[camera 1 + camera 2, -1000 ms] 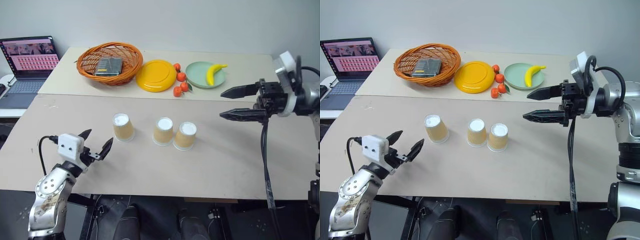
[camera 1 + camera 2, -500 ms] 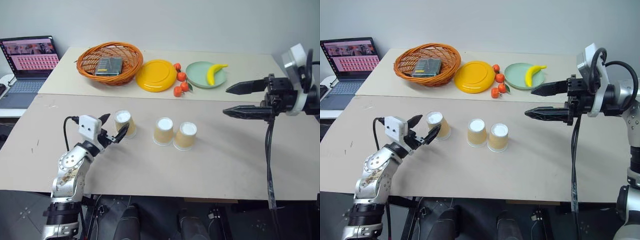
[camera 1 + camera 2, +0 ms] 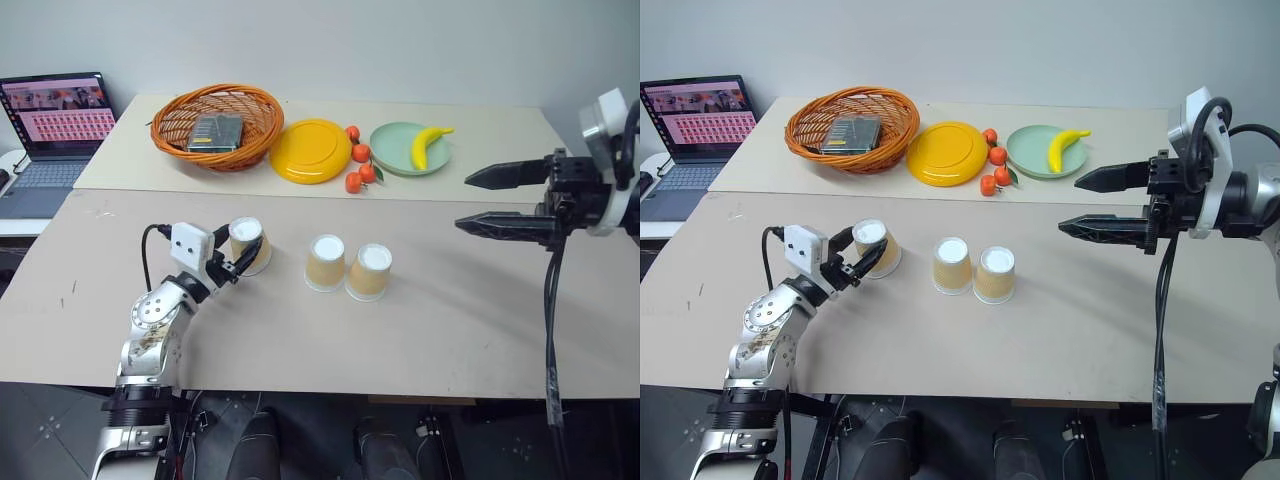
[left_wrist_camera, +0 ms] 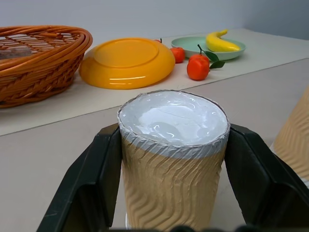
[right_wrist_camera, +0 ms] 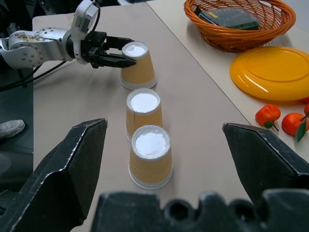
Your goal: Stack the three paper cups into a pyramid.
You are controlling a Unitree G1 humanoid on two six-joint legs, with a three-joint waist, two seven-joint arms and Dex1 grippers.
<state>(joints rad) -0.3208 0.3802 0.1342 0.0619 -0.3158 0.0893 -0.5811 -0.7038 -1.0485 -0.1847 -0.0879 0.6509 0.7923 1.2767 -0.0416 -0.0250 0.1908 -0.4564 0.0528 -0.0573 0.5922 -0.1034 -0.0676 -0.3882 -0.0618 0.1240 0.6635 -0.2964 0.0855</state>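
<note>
Three paper cups stand upside down on the near table. The left paper cup [image 3: 248, 243] stands apart, and my left gripper [image 3: 238, 252] is shut on its sides. In the left wrist view the black fingers [image 4: 94, 179] press against both flanks of this cup [image 4: 174, 154], which still rests on the table. The middle paper cup [image 3: 326, 261] and the right paper cup [image 3: 370, 271] stand side by side, almost touching. My right gripper [image 3: 462, 204] hovers open above the table's right part, well to the right of the cups, pointing toward them with nothing between its fingers.
On the far table are an orange wicker basket [image 3: 170, 120] holding a dark box, a yellow plate [image 3: 311, 150], several tangerines [image 3: 360, 165] and a green plate [image 3: 395, 150] with a banana [image 3: 428, 145]. A laptop [image 3: 55, 125] sits at the far left.
My left gripper has moved forward and to the right up to the left cup and shut on it. The right gripper stays open, about where it was.
</note>
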